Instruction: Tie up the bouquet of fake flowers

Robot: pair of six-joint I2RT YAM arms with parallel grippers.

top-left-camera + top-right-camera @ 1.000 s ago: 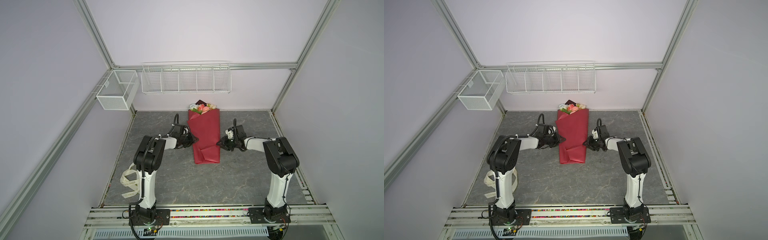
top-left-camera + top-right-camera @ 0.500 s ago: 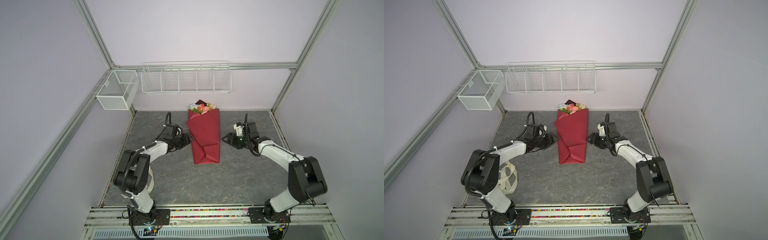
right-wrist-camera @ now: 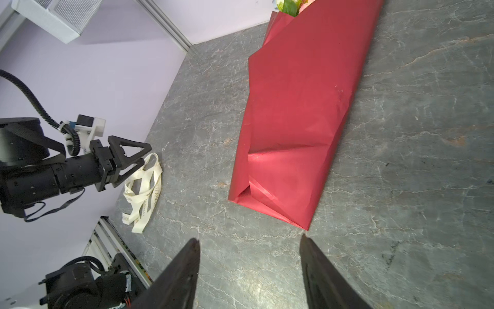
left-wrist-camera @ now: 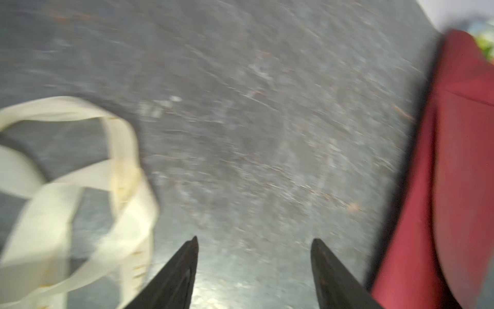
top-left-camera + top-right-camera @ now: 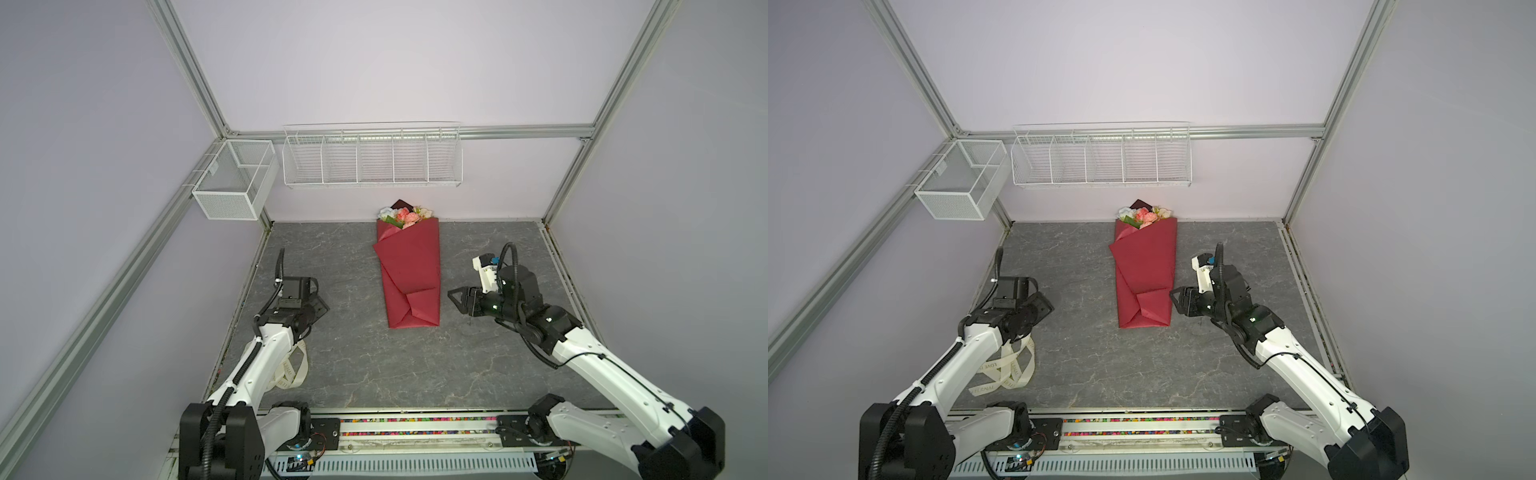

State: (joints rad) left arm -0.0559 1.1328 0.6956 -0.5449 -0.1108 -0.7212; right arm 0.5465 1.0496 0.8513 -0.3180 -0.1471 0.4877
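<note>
The bouquet of fake flowers lies in the middle of the grey table, wrapped in dark-red paper, with its pink and cream blooms toward the back wall. Neither gripper touches it. My left gripper hangs open and empty to the left of the wrap's folded lower end. My right gripper stands open and empty just right of that same end.
A cream printed ribbon lies looped on the table under the left arm. A white wire shelf and a small mesh basket hang on the walls. A rail runs along the front edge.
Both grippers were against the sides of the red wrap. Both have opened and drawn back toward the front, and the paper has slackened slightly.
</note>
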